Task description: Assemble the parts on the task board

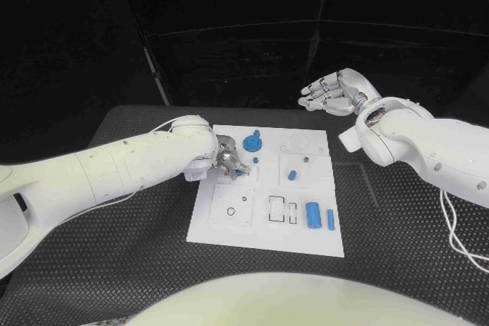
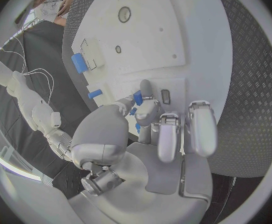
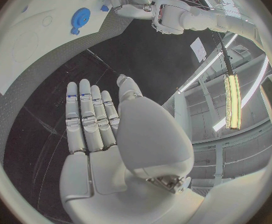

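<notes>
With the left hand [image 1: 228, 160] pinching a small blue part [image 2: 138, 98] over the task board [image 1: 306, 235], it should lower squarely into its recess, while the right hand [image 1: 332, 90] hangs spread and empty.

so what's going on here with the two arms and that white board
The left robot hand is down on the white rectangular task board, pinching a small blue plastic peg between its fingertips near the board's middle. The right robot hand is raised beyond the board's far edge, fingers apart and holding nothing. A round blue gear-like part, a short blue cylinder and a thinner blue pin lie on the board.
</notes>
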You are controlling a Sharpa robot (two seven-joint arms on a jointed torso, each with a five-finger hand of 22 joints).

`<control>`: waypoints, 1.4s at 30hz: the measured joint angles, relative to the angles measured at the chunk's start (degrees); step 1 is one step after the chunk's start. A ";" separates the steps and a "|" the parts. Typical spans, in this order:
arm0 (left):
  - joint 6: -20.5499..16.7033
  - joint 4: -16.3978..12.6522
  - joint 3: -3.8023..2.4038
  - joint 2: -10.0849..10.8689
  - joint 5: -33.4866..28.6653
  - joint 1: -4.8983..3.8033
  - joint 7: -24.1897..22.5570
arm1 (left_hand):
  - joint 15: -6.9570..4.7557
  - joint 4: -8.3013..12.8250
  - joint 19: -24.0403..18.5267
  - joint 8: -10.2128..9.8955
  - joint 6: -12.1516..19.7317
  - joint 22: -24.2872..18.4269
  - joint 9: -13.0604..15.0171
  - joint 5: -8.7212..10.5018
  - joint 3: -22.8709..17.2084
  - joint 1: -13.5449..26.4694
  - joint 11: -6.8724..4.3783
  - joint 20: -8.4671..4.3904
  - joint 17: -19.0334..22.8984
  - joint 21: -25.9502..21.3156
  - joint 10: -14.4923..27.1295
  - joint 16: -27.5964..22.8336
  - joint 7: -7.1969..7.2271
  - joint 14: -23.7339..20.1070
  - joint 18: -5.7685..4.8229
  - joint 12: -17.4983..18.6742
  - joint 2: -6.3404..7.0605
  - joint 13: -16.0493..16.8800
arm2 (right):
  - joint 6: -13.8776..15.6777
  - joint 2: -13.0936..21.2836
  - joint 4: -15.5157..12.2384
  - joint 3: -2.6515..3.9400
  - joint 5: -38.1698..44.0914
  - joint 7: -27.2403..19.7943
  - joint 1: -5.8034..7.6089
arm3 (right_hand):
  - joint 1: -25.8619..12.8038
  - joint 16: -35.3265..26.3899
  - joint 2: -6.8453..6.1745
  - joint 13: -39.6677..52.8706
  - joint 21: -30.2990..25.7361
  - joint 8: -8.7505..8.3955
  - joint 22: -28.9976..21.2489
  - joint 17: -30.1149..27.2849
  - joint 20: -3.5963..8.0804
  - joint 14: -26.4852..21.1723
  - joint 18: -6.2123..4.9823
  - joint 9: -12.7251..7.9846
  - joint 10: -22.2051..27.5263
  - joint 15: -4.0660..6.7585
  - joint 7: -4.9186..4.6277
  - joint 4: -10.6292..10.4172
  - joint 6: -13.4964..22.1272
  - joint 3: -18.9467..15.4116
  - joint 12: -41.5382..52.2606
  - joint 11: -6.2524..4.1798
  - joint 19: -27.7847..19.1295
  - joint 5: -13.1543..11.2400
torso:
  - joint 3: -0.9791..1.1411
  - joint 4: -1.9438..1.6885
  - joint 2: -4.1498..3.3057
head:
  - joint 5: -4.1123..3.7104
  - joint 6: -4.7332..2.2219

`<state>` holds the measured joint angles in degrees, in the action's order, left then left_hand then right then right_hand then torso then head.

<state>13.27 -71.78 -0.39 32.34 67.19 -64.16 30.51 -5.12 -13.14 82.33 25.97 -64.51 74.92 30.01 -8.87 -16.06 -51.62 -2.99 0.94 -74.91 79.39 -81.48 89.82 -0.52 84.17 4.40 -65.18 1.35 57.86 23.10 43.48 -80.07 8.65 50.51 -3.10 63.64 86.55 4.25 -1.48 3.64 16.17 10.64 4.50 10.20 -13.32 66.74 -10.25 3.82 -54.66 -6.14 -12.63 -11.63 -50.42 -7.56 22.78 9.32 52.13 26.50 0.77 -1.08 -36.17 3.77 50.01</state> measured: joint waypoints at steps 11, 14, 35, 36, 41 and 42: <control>-0.32 -1.15 -0.55 1.47 0.00 -0.32 0.05 | 0.00 -1.96 0.00 -0.24 0.02 0.00 0.09 0.00 3.70 -1.47 0.00 0.00 0.00 -0.31 0.00 0.00 0.00 0.00 0.00 0.22 0.18 -0.15 | -0.09 0.06 0.05 -0.01 0.00 0.00 0.00 | 0.00 0.00 0.00 0.00 -0.22 0.00 -0.05 -0.06 0.00 0.00 0.01 0.00 0.00 0.00 0.00 0.00 0.00 0.00 0.00 0.00 0.00 0.00 | -0.01 -0.01 0.04 | -0.16 0.00; -0.32 -1.62 -0.99 1.93 0.01 -0.82 0.06 | 0.00 -2.18 0.00 -0.24 0.02 0.00 0.14 0.00 4.24 -1.83 0.01 0.00 0.00 -0.31 0.00 0.00 0.00 0.00 0.00 0.22 0.31 -0.28 | -0.10 0.06 0.12 -0.01 -0.01 0.00 0.00 | 0.00 0.00 0.00 0.00 -0.22 0.00 -0.05 -0.06 0.00 0.00 0.00 0.00 0.00 0.00 0.00 0.00 0.00 0.00 0.00 0.00 0.00 0.00 | -0.01 -0.01 0.04 | -0.19 0.00; 0.93 -0.64 -3.64 4.32 0.23 -5.37 0.22 | 2.49 -2.20 -4.59 -6.79 11.44 -4.53 -3.00 -0.22 11.34 -11.02 4.10 2.31 0.00 -8.84 14.96 -0.31 -4.97 -0.21 0.00 19.72 0.52 -20.73 | -0.16 -0.02 0.79 -0.03 -0.15 -0.01 -0.01 | 0.00 0.01 0.00 0.00 -0.21 0.00 -0.10 -0.14 0.00 0.00 0.00 0.00 0.00 0.00 0.00 0.00 0.00 0.00 0.00 0.00 0.00 0.00 | 0.02 -0.05 0.05 | -0.19 0.00; 0.95 0.13 -3.66 4.16 0.23 -5.83 0.22 | 2.58 -2.21 -4.82 -7.51 11.95 -4.82 -3.50 -0.22 11.70 -11.76 4.27 2.54 0.00 -9.22 15.32 -0.41 -5.13 -0.30 0.00 20.20 0.61 -21.18 | -0.16 -0.02 0.84 -0.03 -0.16 -0.01 -0.01 | 0.00 0.01 0.00 0.00 -0.22 0.00 -0.10 -0.13 0.00 0.00 0.00 0.00 0.00 0.00 0.00 0.00 0.00 0.00 0.00 0.00 0.00 0.00 | 0.03 -0.06 0.05 | -0.15 0.00; 0.74 4.84 -3.74 2.29 -0.18 -7.52 0.12 | 2.58 -2.11 -5.02 -8.87 12.20 -5.31 -4.95 -0.22 13.12 -14.69 4.53 2.74 0.00 -9.91 15.57 -0.72 -5.20 -0.30 0.50 20.68 1.11 -22.37 | -0.18 -0.21 1.03 -0.04 -0.19 -0.01 -0.01 | 0.00 0.01 0.00 0.00 -0.21 0.00 -0.10 -0.13 0.00 0.00 0.00 0.00 0.00 0.00 0.00 0.00 0.00 0.00 0.00 0.00 0.00 0.00 | 0.02 -0.02 0.01 | -0.03 0.00; 0.69 5.93 -3.73 1.74 -0.41 -7.79 0.04 | 2.58 -2.12 -5.02 -9.04 11.97 -5.36 -5.18 -0.22 13.48 -15.32 4.53 2.74 0.00 -10.00 15.57 -0.85 -4.97 -0.30 0.91 20.68 1.12 -22.52 | -0.20 -0.29 1.06 -0.05 -0.20 0.00 -0.01 | 0.00 0.01 0.00 0.00 -0.21 0.00 -0.10 -0.13 0.00 0.00 0.00 0.00 0.00 0.00 0.00 0.00 0.00 0.00 0.00 0.00 0.00 0.00 | 0.01 0.02 -0.02 | -0.03 0.00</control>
<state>13.97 -65.86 -4.12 34.08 66.78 -71.94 30.55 -2.54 -15.26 77.31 16.93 -52.55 69.55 24.83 -9.09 -2.58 -66.94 1.53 3.68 -74.91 69.39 -65.90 88.98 -5.49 83.86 5.31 -44.50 2.47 35.35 22.90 43.19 -79.02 8.60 50.31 -3.11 63.62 86.55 4.26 -1.48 3.64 15.95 10.64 4.41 10.07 -13.32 66.74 -10.25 3.82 -54.66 -6.14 -12.63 -11.63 -50.42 -7.57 22.78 9.32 52.13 26.50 0.78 -1.07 -36.19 3.74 50.01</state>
